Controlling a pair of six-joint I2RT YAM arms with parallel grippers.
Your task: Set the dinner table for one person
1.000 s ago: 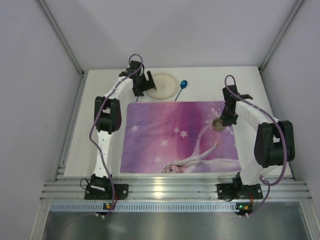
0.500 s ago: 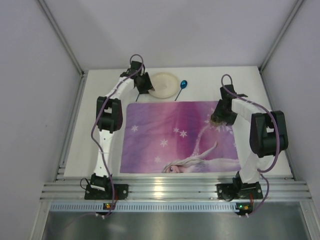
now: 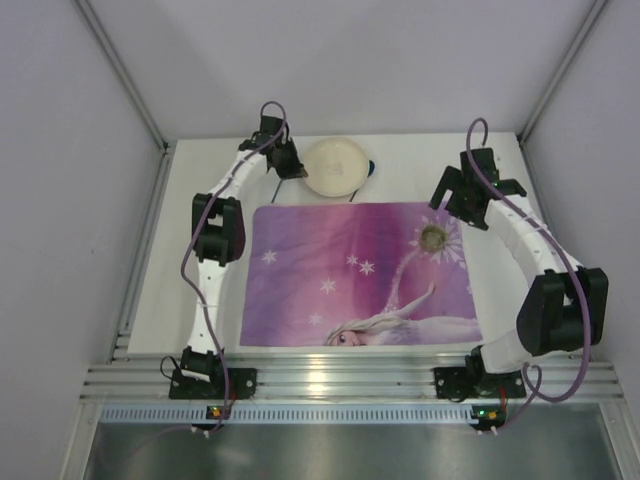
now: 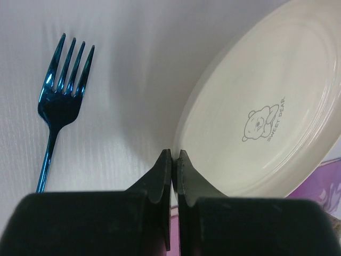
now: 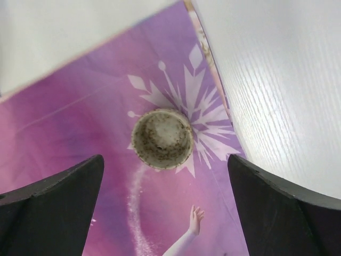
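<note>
Lying beside plate [image 4: 256, 80]: blue fork [image 4: 63, 96], purple placemat [image 3: 330, 300]

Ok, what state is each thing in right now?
Plate: rim pinched by left gripper.
Fork: lying flat on dinner table.
Cup: upright on placemat, ungripped.
Right gripper: open above cup.
Placemat: spread flat.
Spoon: mostly hidden behind plate.

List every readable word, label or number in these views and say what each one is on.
"SWEET BEAR": printed on the cream plate, beside a small bear drawing.
Nothing else is legible: the purple placemat, cup and blue fork show no lettering.
</note>
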